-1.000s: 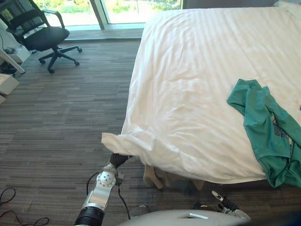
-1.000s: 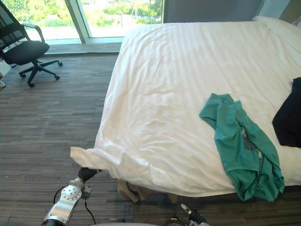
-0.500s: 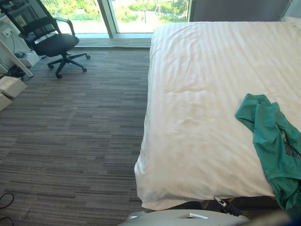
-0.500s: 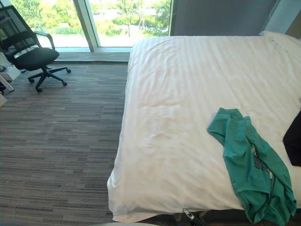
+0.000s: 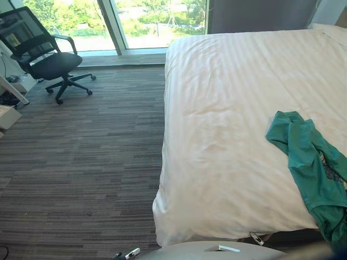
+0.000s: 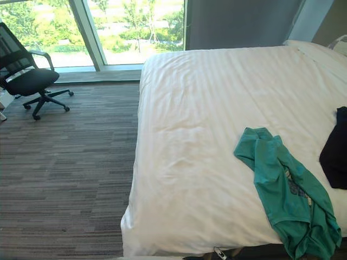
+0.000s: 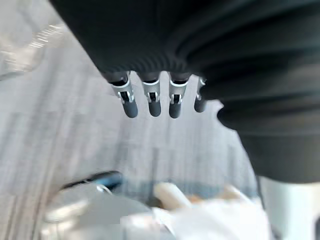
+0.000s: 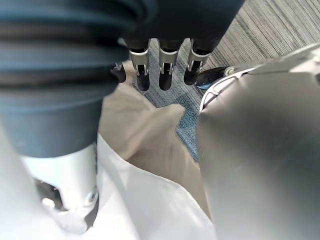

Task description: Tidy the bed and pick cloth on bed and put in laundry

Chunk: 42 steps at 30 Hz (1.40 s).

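Observation:
A white duvet (image 5: 233, 97) lies smooth over the bed and hangs over its near left corner. On its right side lies a crumpled green shirt (image 6: 282, 189), with a black cloth (image 6: 335, 149) further right at the view's edge. My left hand (image 7: 150, 100) hangs low with straight fingers and holds nothing, carpet below it. My right hand (image 8: 162, 70) also hangs open and empty, by the bed's foot, over a beige bed skirt (image 8: 145, 135) and the duvet's white edge (image 8: 150, 210).
Grey striped carpet (image 5: 81, 162) stretches left of the bed. A black office chair (image 5: 46, 54) stands at the far left near the window (image 5: 157, 21), beside a desk edge (image 5: 11, 89). A pillow (image 6: 320, 49) lies at the bed's far right.
A second ago my left hand held the duvet's corner out from the bed; now the corner hangs flat and the arm has dropped low. The camera has shifted.

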Motion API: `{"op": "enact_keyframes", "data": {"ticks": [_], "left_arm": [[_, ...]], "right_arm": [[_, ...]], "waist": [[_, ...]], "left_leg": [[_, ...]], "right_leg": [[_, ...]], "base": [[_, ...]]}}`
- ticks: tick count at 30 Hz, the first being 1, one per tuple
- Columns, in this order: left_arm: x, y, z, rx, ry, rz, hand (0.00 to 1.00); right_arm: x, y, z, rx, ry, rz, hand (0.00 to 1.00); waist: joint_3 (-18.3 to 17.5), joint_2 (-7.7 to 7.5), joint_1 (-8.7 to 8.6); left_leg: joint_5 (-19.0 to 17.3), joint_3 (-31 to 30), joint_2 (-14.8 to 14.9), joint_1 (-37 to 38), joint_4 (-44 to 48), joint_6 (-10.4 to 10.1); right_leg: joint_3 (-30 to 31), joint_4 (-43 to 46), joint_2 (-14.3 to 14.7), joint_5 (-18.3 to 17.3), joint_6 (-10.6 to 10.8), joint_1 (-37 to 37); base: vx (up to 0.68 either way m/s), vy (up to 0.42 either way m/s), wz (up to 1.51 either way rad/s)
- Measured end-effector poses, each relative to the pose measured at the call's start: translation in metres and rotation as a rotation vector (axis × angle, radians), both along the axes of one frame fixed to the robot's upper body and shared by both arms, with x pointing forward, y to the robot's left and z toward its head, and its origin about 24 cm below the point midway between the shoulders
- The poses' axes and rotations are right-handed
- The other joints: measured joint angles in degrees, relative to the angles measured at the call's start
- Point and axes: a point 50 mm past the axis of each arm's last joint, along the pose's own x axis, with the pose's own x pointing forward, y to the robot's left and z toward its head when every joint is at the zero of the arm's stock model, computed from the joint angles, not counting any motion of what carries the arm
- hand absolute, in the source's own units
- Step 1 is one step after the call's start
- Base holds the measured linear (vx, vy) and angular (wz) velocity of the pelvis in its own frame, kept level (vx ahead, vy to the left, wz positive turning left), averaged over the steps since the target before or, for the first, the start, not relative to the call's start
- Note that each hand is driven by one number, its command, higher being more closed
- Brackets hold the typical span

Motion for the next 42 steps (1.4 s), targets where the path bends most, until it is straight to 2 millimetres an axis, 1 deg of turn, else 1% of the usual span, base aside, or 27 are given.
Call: {"op": "enact_keyframes", "data": {"ticks": [1, 2, 3, 4, 5, 6, 7, 8, 9, 10, 12, 13, 14, 17, 20, 23, 24, 26, 27, 32, 35, 37, 38, 39, 40, 41, 42], "left_arm": [[0.003, -0.004, 0.000, 0.001, -0.008, -0.022, 0.00], [0.007, -0.009, -0.001, 0.012, -0.022, -0.073, 0.00], [0.013, -0.016, -0.001, 0.022, -0.035, -0.137, 0.00], [0.017, -0.018, 0.000, 0.027, -0.051, -0.158, 0.00], [0.020, -0.021, 0.000, 0.041, -0.062, -0.167, 0.00], [0.022, -0.011, 0.002, 0.111, -0.067, -0.174, 0.00], [0.024, -0.007, 0.003, 0.137, -0.069, -0.179, 0.00], [0.026, -0.005, 0.004, 0.167, -0.069, -0.197, 0.00], [0.030, -0.004, 0.005, 0.193, -0.079, -0.216, 0.00], [0.034, -0.009, 0.005, 0.195, -0.089, -0.231, 0.00], [0.038, -0.010, 0.005, 0.212, -0.101, -0.231, 0.00], [0.041, -0.014, 0.005, 0.211, -0.108, -0.250, 0.00], [0.042, -0.015, 0.005, 0.209, -0.111, -0.253, 0.00], [0.047, -0.024, 0.004, 0.190, -0.122, -0.270, 0.00], [0.046, -0.027, 0.003, 0.181, -0.115, -0.273, 0.00], [0.046, -0.027, 0.003, 0.180, -0.111, -0.281, 0.00], [0.047, -0.027, 0.003, 0.179, -0.109, -0.285, 0.00], [0.045, -0.025, 0.003, 0.184, -0.094, -0.286, 0.00], [0.044, -0.021, 0.003, 0.194, -0.081, -0.298, 0.00], [0.041, -0.022, 0.002, 0.191, -0.056, -0.326, 0.00], [0.039, -0.021, 0.001, 0.191, -0.052, -0.322, 0.00], [0.037, -0.020, 0.001, 0.185, -0.052, -0.305, 0.00], [0.037, -0.020, 0.001, 0.183, -0.054, -0.306, 0.00], [0.039, -0.019, 0.002, 0.186, -0.068, -0.309, 0.00], [0.040, -0.018, 0.002, 0.188, -0.075, -0.308, 0.00], [0.042, -0.018, 0.003, 0.189, -0.089, -0.310, 0.00], [0.043, -0.017, 0.003, 0.189, -0.091, -0.315, 0.00]], "right_arm": [[0.001, 0.002, 0.000, 0.001, 0.000, -0.010, 0.00], [0.008, 0.013, -0.002, 0.019, -0.007, -0.033, 0.00], [0.006, 0.006, -0.001, -0.005, -0.001, -0.053, 0.00], [0.005, 0.000, 0.000, -0.022, 0.003, -0.064, 0.00], [0.005, 0.002, 0.000, -0.018, 0.007, -0.077, 0.00], [0.010, 0.017, -0.002, 0.018, -0.001, -0.090, 0.00], [0.013, 0.022, -0.003, 0.025, -0.004, -0.093, 0.00], [0.016, 0.025, -0.003, 0.031, -0.005, -0.096, 0.00], [0.016, 0.027, -0.003, 0.032, -0.002, -0.104, 0.00], [0.014, 0.026, -0.004, 0.025, 0.007, -0.111, 0.00], [0.013, 0.025, -0.004, 0.017, 0.008, -0.128, 0.00], [0.012, 0.023, -0.003, 0.005, 0.002, -0.137, 0.00], [0.012, 0.022, -0.003, 0.000, 0.000, -0.143, 0.00], [0.013, 0.016, -0.002, -0.022, -0.006, -0.158, 0.00], [0.014, 0.013, -0.001, -0.035, -0.010, -0.146, 0.00], [0.015, 0.014, -0.001, -0.045, -0.019, -0.128, 0.00], [0.017, 0.015, -0.001, -0.051, -0.027, -0.116, 0.00], [0.018, 0.016, 0.000, -0.061, -0.034, -0.077, 0.00], [0.019, 0.018, 0.000, -0.067, -0.036, -0.037, 0.00], [0.024, 0.016, 0.001, -0.108, -0.052, 0.102, 0.00], [0.028, 0.013, 0.002, -0.128, -0.048, 0.173, 0.00], [0.028, 0.013, 0.001, -0.128, -0.037, 0.194, 0.00], [0.028, 0.013, 0.001, -0.130, -0.035, 0.196, 0.00], [0.029, 0.014, 0.001, -0.131, -0.033, 0.186, 0.00], [0.030, 0.014, 0.001, -0.132, -0.033, 0.178, 0.00], [0.030, 0.013, 0.001, -0.136, -0.027, 0.145, 0.00], [0.030, 0.015, 0.001, -0.130, -0.019, 0.084, 0.00]], "waist": [[0.32, -1.09, 0.28], [0.71, -3.37, 0.38], [0.07, -1.98, -0.68], [0.70, -0.71, -1.03], [0.27, -0.69, -0.29], [0.36, -1.55, -0.08], [0.44, -2.51, -0.09], [0.80, -3.06, -0.08], [0.87, -3.38, -0.05], [0.90, -3.45, -0.28], [0.99, -3.29, -0.28], [1.20, -2.93, -0.42], [1.23, -2.88, -0.42], [2.15, -1.39, -0.48], [2.39, -0.99, -0.52], [2.37, -1.04, -0.56], [2.59, -1.46, -0.56], [2.68, -1.96, -0.40], [2.83, -2.71, -0.29], [2.66, -2.28, -0.95], [2.56, -2.26, -1.18], [2.43, -2.40, -1.12], [2.34, -2.61, -1.14], [1.96, -2.99, -1.18], [1.91, -2.91, -1.15], [1.68, -2.48, -1.23], [1.59, -2.57, -1.77]], "left_leg": [[0.00, 0.40, 0.08, -1.49, 3.45, 0.00], [-3.46, 1.18, -1.95, -3.08, 1.91, 0.42], [4.39, 0.79, -2.80, -2.59, -11.98, 1.63], [7.22, 1.39, -1.02, -3.26, -12.06, 0.97], [6.34, 2.34, -1.00, -2.86, -12.21, 1.11], [6.35, 2.69, -1.50, -2.90, -11.84, 1.15], [6.33, 2.96, -1.63, -2.78, -11.89, 1.15], [6.32, 3.61, -1.57, -2.59, -11.92, 1.14], [6.32, 3.95, -1.15, -2.47, -11.92, 1.14], [6.32, 4.11, -0.87, -2.06, -11.92, 1.14], [6.33, 4.40, -0.50, -1.52, -11.90, 1.13], [6.33, 4.72, -0.37, -1.26, -11.92, 1.13], [6.33, 5.00, -0.25, -1.14, -11.95, 1.13], [6.38, 5.33, 0.03, -1.30, -12.39, 1.05], [6.58, 5.29, 0.00, -1.41, -13.05, 0.74], [6.77, 4.53, -0.07, -1.01, -14.27, 0.43], [7.03, 3.80, -0.28, -1.19, -14.64, 0.36], [7.54, 3.77, -0.57, -1.30, -14.72, 0.44], [7.90, 3.58, -0.92, -1.39, -14.97, 0.42], [8.71, 2.10, -0.87, -2.23, -15.03, 0.59], [8.69, 1.57, -0.90, -3.24, -15.03, 0.36], [7.73, 1.98, -0.84, -3.50, -14.24, 0.71], [6.69, 2.21, -0.53, -4.63, -12.24, 0.77], [3.85, 2.24, 0.90, -7.77, -5.36, 1.20], [2.99, 2.27, 1.51, -8.86, -2.78, 1.04], [0.90, 2.30, 2.80, -10.72, 1.49, 0.83], [0.62, 2.26, 3.23, -10.61, 1.70, 0.62]], "right_leg": [[0.03, 0.05, -0.71, 0.68, -0.32, 0.31], [1.05, 0.39, -3.55, 1.05, -0.24, 0.74], [1.18, 0.93, -2.71, 1.51, 0.42, 0.07], [1.15, 1.76, -1.87, 1.37, 0.73, -0.29], [1.59, 2.29, -2.03, 0.57, 1.46, -0.90], [1.67, 1.43, -2.23, -0.03, 1.26, -0.93], [2.05, 1.03, -2.23, 0.04, 1.23, -0.88], [2.88, 0.74, -2.07, 0.03, 1.22, -0.90], [3.25, 0.67, -1.58, 0.03, 1.21, -1.02], [3.27, 0.65, -1.10, 0.00, 1.16, -0.90], [3.54, 0.52, -0.54, -0.19, 0.85, -0.87], [4.47, 0.40, -0.35, -0.55, 0.31, -0.92], [4.91, 0.32, -0.21, -0.55, 0.31, -1.02], [6.14, 0.01, 0.29, -0.55, 0.31, -2.13], [6.47, -0.53, 0.54, -0.57, 0.34, -2.79], [6.46, -0.77, 0.75, -0.75, 0.62, -2.92], [6.40, -1.11, 0.71, -0.90, 0.95, -2.98], [6.41, -1.36, 0.41, -1.41, 1.90, -2.98], [6.42, -1.42, -0.03, -2.70, 3.12, -2.95], [6.04, -1.48, 0.18, -3.33, 2.55, -3.09], [6.08, -1.97, 0.37, -3.17, 2.30, -3.47], [6.44, -1.73, 0.39, -3.86, 1.80, -3.65], [6.58, -1.28, 0.24, -4.30, 1.58, -4.00], [6.84, -0.09, -0.02, -4.70, 1.63, -5.16], [7.02, 0.50, -0.01, -4.44, 1.45, -5.54], [7.75, 2.14, 0.08, -3.79, 2.42, -6.63], [7.84, 3.57, 0.28, -3.53, 2.87, -6.93]], "base": [[0.06, -0.074, -0.23], [0.03, -0.097, 0.02], [0.01, -0.059, 0.09], [0.00, 0.000, 0.00], [0.06, -0.011, -0.31], [0.07, -0.040, -0.40], [0.06, -0.103, -0.34], [0.02, -0.089, -0.24], [0.02, -0.146, -0.25], [0.00, -0.124, -0.23], [0.00, -0.136, -0.29], [-0.01, -0.129, -0.30], [-0.04, -0.127, -0.27], [-0.07, -0.104, -0.25], [-0.11, -0.105, -0.19], [-0.14, -0.080, -0.02], [-0.20, -0.084, 0.01], [-0.19, -0.078, -0.02], [-0.16, -0.079, 0.04], [-0.12, -0.043, 0.11], [-0.05, -0.015, 0.06], [0.02, 0.007, 0.00], [0.03, 0.013, -0.04], [0.04, -0.001, -0.05], [0.08, -0.020, -0.16], [0.12, -0.017, -0.21], [0.12, -0.012, -0.19]]}}
